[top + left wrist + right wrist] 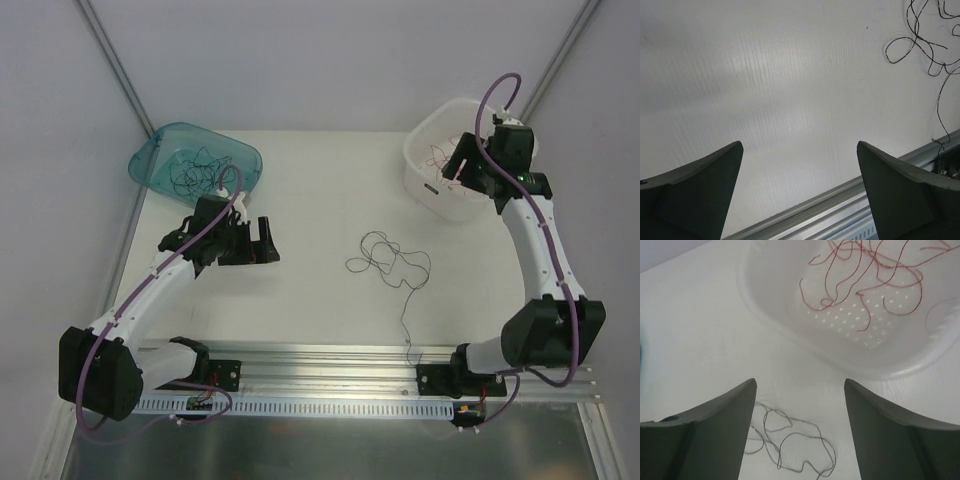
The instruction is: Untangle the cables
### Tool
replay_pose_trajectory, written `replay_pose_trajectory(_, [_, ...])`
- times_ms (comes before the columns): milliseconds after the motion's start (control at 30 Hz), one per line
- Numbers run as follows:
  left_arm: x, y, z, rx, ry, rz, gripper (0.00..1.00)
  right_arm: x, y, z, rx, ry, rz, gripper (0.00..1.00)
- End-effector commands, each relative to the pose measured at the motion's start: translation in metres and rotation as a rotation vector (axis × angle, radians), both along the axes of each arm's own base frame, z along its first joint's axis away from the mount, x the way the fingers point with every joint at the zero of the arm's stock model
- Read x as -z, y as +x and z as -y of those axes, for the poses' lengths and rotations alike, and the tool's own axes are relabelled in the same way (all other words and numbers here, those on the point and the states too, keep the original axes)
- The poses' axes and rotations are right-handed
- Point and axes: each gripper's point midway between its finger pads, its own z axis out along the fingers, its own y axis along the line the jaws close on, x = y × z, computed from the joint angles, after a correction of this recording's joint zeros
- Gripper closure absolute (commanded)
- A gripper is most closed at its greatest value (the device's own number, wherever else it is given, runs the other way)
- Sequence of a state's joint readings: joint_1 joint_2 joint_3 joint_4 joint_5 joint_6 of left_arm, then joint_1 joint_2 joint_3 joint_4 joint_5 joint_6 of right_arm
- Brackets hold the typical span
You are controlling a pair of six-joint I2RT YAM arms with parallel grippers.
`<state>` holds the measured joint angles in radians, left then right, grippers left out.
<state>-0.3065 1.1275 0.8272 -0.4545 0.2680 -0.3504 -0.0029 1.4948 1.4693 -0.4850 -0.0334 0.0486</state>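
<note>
The left gripper is hanging with its jaws spread wide and nothing between them, low over a bare stretch of the table, just in front of the teal bin, where a small nest of black strands is lying. To its right, near the middle of the table, a loose black cable is sprawling in open loops, one long tail trailing down towards the aluminium rail at the near edge. Further right, red strands are curling across the perforated floor of the white basket, and the right gripper is hovering at the basket's edge, its jaws likewise apart and gripping nothing. The cables are looking hair-thin and nearly weightless. They are seeming springy enough to be holding their curls, yet limp enough to be snagging on one another and dragging neighbours along, and slight enough to be slipping from between broad pads. The likeliest hold on the loose black one is appearing to be where two loops are crossing, or along the straight tail, pinched down against the table and lifted slowly.
</note>
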Motion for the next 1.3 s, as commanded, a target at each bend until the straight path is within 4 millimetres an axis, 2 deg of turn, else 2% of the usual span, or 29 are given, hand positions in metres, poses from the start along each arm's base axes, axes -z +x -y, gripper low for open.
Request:
replay_pose_trajectory(0, [-0.007, 0.0, 0.0, 0.013, -0.003, 0.028, 0.01, 0.012, -0.052, -0.025, -0.045, 0.085, -0.043, 0.26])
replay_pose_trajectory(67, [-0.008, -0.001, -0.001, 0.012, -0.003, 0.031, 0.01, 0.015, -0.075, -0.031, -0.054, 0.122, -0.041, 0.28])
replay_pose_trajectory(100, [-0.008, -0.001, -0.001, 0.011, -0.003, 0.033, 0.01, 0.045, -0.091, -0.032, -0.051, 0.139, -0.111, 0.3])
replay_pose_trajectory(133, [-0.008, -0.001, -0.001, 0.009, -0.002, 0.032, 0.01, 0.047, -0.102, -0.035, -0.063, 0.148, -0.106, 0.32])
replay_pose_trajectory(167, [-0.008, -0.002, -0.001, 0.01, -0.004, 0.035, 0.01, 0.06, -0.11, -0.035, -0.064, 0.152, -0.134, 0.33])
replay_pose_trajectory(200, [-0.009, -0.002, -0.001, 0.011, -0.006, 0.036, 0.01, 0.084, -0.122, -0.035, -0.062, 0.151, -0.19, 0.34])
replay_pose_trajectory(267, [-0.009, -0.002, -0.001, 0.01, -0.009, 0.034, 0.01, 0.101, -0.134, -0.037, -0.068, 0.16, -0.223, 0.41])
replay_pose_trajectory(300, [-0.009, -0.002, -0.001, 0.01, -0.009, 0.034, 0.01, 0.12, -0.143, -0.039, -0.074, 0.171, -0.267, 0.43])
replay_pose_trajectory(400, [-0.01, -0.003, 0.0, 0.013, -0.013, 0.038, 0.01, 0.139, -0.146, -0.049, -0.115, 0.213, -0.299, 0.45])
replay_pose_trajectory(600, [-0.009, -0.004, -0.001, 0.012, -0.012, 0.038, 0.01, 0.18, -0.143, -0.047, -0.104, 0.201, -0.371, 0.48])
replay_pose_trajectory(733, [-0.009, -0.004, -0.001, 0.013, -0.013, 0.036, 0.01, 0.193, -0.135, -0.044, -0.101, 0.179, -0.39, 0.5])
replay_pose_trajectory(933, [-0.01, -0.006, 0.002, 0.022, -0.025, 0.032, 0.01, 0.206, -0.123, -0.031, -0.088, 0.101, -0.41, 0.58])
replay_pose_trajectory(1000, [-0.01, -0.005, 0.002, 0.022, -0.025, 0.034, 0.01, 0.205, -0.119, -0.032, -0.096, 0.094, -0.408, 0.67])
replay_pose_trajectory(1033, [-0.011, -0.005, 0.002, 0.022, -0.026, 0.036, 0.01, 0.204, -0.119, -0.033, -0.105, 0.095, -0.409, 0.78])
replay_pose_trajectory(1100, [-0.01, -0.006, 0.002, 0.024, -0.027, 0.033, 0.01, 0.195, -0.119, -0.039, -0.129, 0.092, -0.388, 0.87])
replay_pose_trajectory(1133, [-0.011, -0.006, 0.002, 0.023, -0.029, 0.034, 0.01, 0.187, -0.118, -0.044, -0.154, 0.095, -0.374, 0.96])
replay_pose_trajectory(1167, [-0.012, -0.006, 0.002, 0.024, -0.031, 0.036, 0.01, 0.174, -0.118, -0.053, -0.188, 0.093, -0.342, 0.99])
replay_pose_trajectory(1233, [-0.012, -0.006, 0.003, 0.027, -0.034, 0.035, 0.01, 0.149, -0.115, -0.064, -0.232, 0.087, -0.301, 0.99])
replay_pose_trajectory(1267, [-0.012, -0.006, 0.003, 0.028, -0.035, 0.033, 0.01, 0.136, -0.116, -0.077, -0.28, 0.071, -0.277, 0.99])
